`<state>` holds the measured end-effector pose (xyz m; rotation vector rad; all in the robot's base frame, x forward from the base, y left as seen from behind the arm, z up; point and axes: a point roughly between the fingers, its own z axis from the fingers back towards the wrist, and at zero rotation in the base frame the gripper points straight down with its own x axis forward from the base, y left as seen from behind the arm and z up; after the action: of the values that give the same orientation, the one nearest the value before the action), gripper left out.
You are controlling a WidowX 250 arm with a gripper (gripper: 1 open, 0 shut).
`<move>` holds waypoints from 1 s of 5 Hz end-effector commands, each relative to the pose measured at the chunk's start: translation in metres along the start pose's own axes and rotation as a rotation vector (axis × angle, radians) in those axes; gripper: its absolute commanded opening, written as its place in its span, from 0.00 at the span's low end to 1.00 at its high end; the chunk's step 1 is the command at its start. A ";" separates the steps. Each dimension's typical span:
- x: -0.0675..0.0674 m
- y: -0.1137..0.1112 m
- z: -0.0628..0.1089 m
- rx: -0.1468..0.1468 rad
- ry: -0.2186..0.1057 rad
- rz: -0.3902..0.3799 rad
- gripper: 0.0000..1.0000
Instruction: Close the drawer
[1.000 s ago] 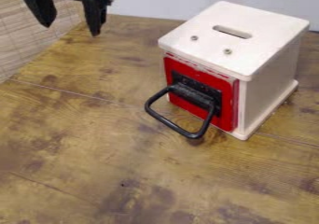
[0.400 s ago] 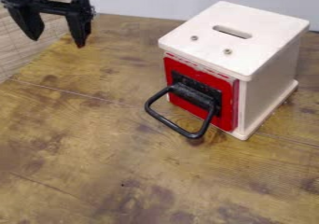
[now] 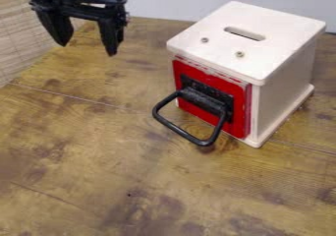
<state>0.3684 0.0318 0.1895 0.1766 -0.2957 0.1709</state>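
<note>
Sitting right of centre on the desk: red drawer, black handle plate, big loop handle, in white cabinet | front faces near-left, handle drooping onto the desk | jaws spread wide, empty, far left

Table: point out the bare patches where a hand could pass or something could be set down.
The wooden table is bare across the whole near side and the left, below the open claw, which hangs in the far-left corner. It is crowded only at the right, where the cabinet stands with the drawer and its loop handle jutting toward the middle.
</note>
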 end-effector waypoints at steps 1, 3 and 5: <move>0.009 0.030 0.017 0.015 -0.067 0.061 1.00; 0.014 0.025 0.019 0.017 -0.079 0.062 1.00; 0.011 -0.009 0.024 -0.010 -0.076 -0.026 1.00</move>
<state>0.3724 0.0210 0.1975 0.1744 -0.3152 0.1410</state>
